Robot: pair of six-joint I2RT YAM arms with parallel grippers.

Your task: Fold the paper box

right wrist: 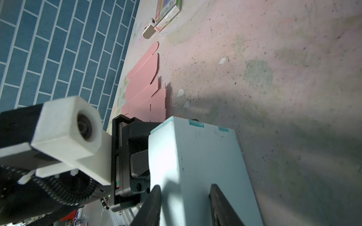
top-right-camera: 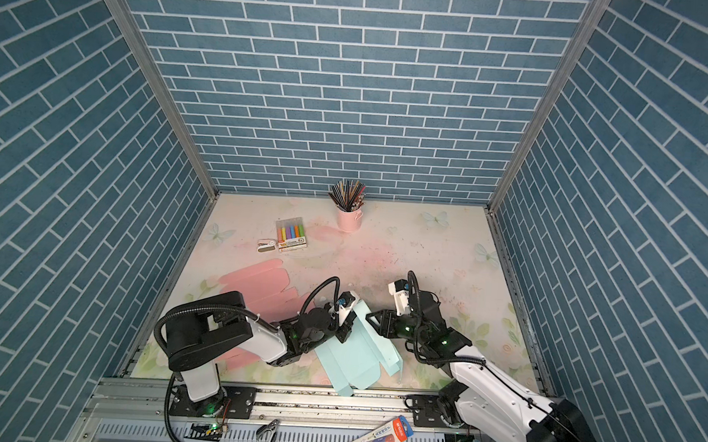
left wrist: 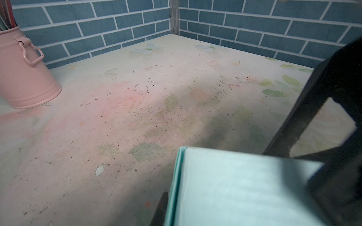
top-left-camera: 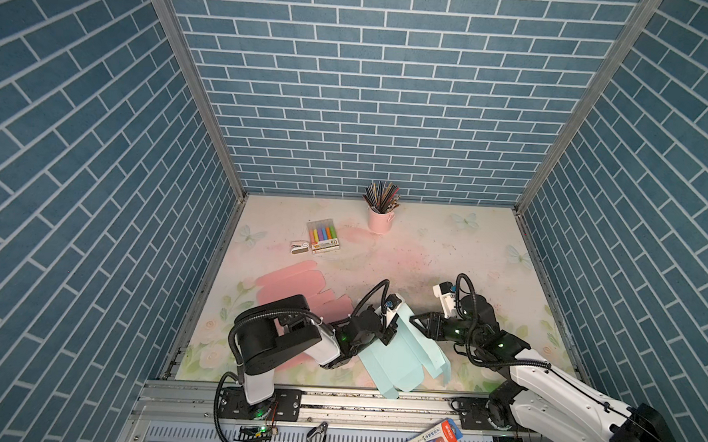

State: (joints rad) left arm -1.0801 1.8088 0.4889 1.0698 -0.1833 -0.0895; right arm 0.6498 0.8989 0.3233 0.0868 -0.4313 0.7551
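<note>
Paper box (top-left-camera: 395, 357) at near centre, reaching over near edge of table (top-left-camera: 467, 253); flat box blank (top-left-camera: 295, 285) just left; marker pack (top-left-camera: 322, 238) and pencil bucket (top-left-camera: 379, 219) far behind.

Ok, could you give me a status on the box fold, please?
Left gripper shut on edge of mint paper box. Right gripper open, at its raised panel. Pink blank lies flat to the left, not between grippers.
</note>
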